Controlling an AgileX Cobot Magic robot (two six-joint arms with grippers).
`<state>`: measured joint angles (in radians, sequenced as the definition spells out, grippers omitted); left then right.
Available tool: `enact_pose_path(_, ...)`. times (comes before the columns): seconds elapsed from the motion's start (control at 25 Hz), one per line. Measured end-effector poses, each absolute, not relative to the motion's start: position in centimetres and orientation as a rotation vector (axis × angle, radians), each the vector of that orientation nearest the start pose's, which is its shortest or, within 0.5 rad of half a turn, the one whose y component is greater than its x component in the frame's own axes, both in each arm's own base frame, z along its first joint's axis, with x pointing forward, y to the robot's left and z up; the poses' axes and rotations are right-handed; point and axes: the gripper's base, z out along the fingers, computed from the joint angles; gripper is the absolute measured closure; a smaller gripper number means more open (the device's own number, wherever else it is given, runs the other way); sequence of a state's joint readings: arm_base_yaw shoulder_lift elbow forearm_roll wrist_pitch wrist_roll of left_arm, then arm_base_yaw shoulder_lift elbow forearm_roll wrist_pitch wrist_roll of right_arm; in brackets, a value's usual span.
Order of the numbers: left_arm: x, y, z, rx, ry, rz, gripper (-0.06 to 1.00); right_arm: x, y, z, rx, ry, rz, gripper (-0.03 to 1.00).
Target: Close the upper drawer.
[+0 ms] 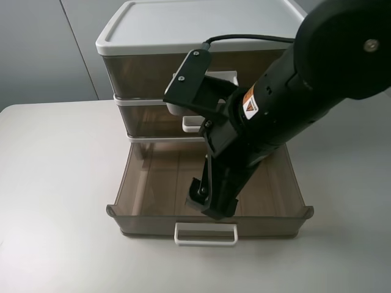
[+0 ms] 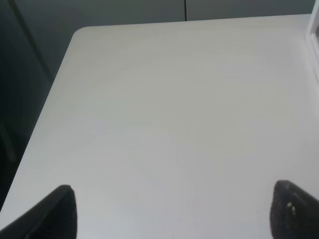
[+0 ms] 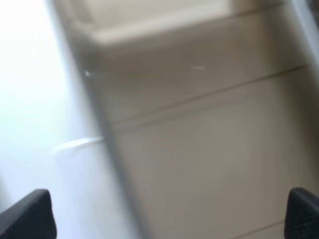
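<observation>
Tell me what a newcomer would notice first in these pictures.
The black arm cuts diagonally across the high view, its right claw open over the lowest drawer, which is pulled far out of the three-drawer unit and looks empty. The middle drawer and top drawer look shut. The left claw hovers open over the white table.

Drawer unit [image 1: 183, 27]: one
Drawers [image 1: 146, 119]: three
White loop handles [image 1: 206, 234]: three
Left gripper [image 2: 177, 211] and right gripper [image 3: 165, 214]: two
Table [image 1: 55, 183]: one
</observation>
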<state>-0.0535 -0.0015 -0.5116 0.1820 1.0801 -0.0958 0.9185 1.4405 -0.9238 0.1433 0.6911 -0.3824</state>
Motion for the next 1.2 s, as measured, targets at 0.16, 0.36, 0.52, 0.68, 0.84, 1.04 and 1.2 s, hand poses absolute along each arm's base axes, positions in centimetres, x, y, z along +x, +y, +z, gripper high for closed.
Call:
enact_pose_path(0.16, -0.7, 1.5, 28.0, -0.055, 2.039, 0.124, 0.20, 16.1, 19.3, 27.2, -1.333, 2.378, 0.438, 0.27)
enact_pose_path(0.36, -0.7, 1.5, 28.0, -0.055, 2.039, 0.124, 0.20, 17.8, 11.6, 30.6, -0.898, 2.501, 0.318, 0.27)
enact_pose_path(0.52, -0.7, 1.5, 28.0, -0.055, 2.039, 0.124, 0.20, 18.1, 5.0, 32.3, -0.525, 2.557, 0.144, 0.27)
enact_pose_path(0.68, -0.7, 1.5, 28.0, -0.055, 2.039, 0.124, 0.20, 16.5, 1.5, 33.5, -0.246, 2.577, 0.047, 0.27)
enact_pose_path(0.84, -0.7, 1.5, 28.0, -0.055, 2.039, 0.124, 0.20, 14.6, 0.6, 34.0, -0.195, 2.600, 0.012, 0.27)
enact_pose_path(1.04, -0.7, 1.5, 28.0, -0.055, 2.039, 0.124, 0.20, 12.3, -0.2, 34.7, -0.186, 2.581, -0.098, 0.27)
enact_pose_path(1.2, -0.7, 1.5, 28.0, -0.055, 2.039, 0.124, 0.20, 8.2, -0.3, 34.6, -0.138, 2.453, -0.106, 0.27)
